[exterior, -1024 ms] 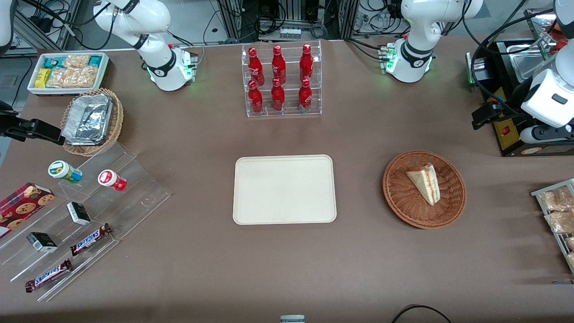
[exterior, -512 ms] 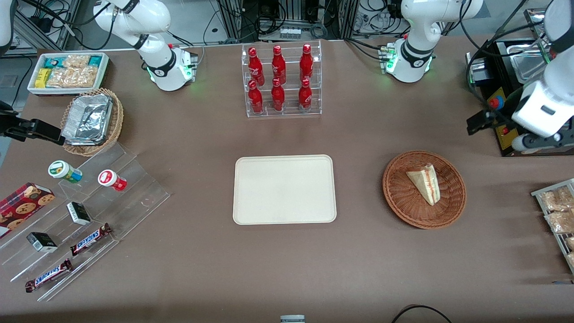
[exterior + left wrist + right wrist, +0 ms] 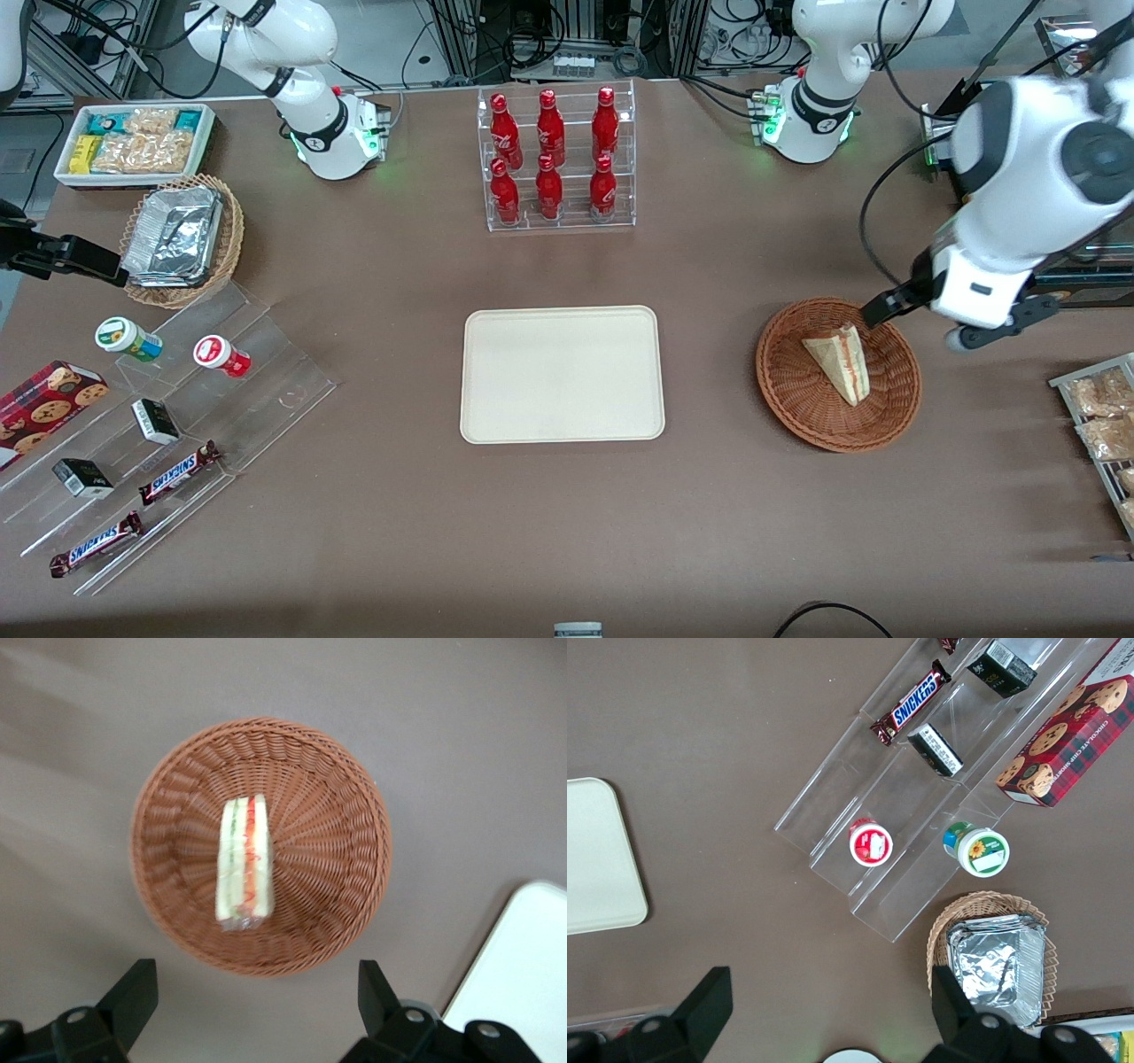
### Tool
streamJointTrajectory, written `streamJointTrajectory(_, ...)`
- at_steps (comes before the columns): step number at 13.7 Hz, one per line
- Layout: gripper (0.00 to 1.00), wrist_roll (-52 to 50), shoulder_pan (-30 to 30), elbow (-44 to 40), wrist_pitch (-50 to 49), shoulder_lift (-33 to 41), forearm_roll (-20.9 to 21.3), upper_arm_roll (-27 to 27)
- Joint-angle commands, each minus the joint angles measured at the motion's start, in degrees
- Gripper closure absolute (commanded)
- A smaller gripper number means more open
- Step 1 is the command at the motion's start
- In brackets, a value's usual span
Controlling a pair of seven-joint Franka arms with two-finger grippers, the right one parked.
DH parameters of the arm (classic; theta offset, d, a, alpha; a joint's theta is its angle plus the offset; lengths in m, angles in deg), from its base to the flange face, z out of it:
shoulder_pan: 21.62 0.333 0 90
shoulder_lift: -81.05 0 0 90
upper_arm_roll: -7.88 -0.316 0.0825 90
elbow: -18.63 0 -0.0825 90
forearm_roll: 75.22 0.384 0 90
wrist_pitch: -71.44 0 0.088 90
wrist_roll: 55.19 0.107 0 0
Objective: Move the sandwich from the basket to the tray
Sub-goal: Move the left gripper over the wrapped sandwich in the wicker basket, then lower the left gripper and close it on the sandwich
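The sandwich [image 3: 842, 359] lies on its side in the round reddish-brown basket [image 3: 797, 390]; its red and green filling edge [image 3: 244, 864] shows in the left wrist view. The cream tray [image 3: 561, 372] lies flat at the table's middle, beside the basket, with nothing on it, and one corner [image 3: 523, 983] shows in the wrist view. My left gripper [image 3: 961, 310] hovers high over the basket's edge toward the working arm's end. It stands open [image 3: 255, 992], both fingers wide apart with nothing between them, just off the basket rim [image 3: 354, 815].
A clear rack of red bottles [image 3: 556, 159] stands farther from the camera than the tray. A wire rack of bagged snacks [image 3: 1099, 425] sits at the working arm's table edge. A stepped acrylic display with snacks [image 3: 177, 416] lies toward the parked arm's end.
The left arm has swung in from the working arm's end of the table toward the basket and now hangs over its edge. The sandwich, basket and tray have not moved.
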Motion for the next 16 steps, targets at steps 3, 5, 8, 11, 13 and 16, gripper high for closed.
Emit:
streamJointTrajectory(3, 0.00, -6.33, 0.00, 3.93, 6.61, -3.88, 0.68, 0.20)
streamJointTrajectory(5, 0.00, -8.26, 0.00, 4.28, 9.06, -7.22, 2.26, 0.12)
streamJointTrajectory(8, 0.00, -8.62, 0.00, 4.20, 11.71, -12.76, 2.96, 0.03)
streamJointTrajectory(11, 0.00, -8.62, 0.00, 4.37, 11.89, -15.67, 8.49, -0.06)
streamJointTrajectory(13, 0.00, -8.53, 0.00, 4.72, 11.88, -16.38, 10.26, -0.06)
streamJointTrajectory(16, 0.02, -8.62, 0.00, 5.16, 11.71, -16.47, 10.27, -0.15)
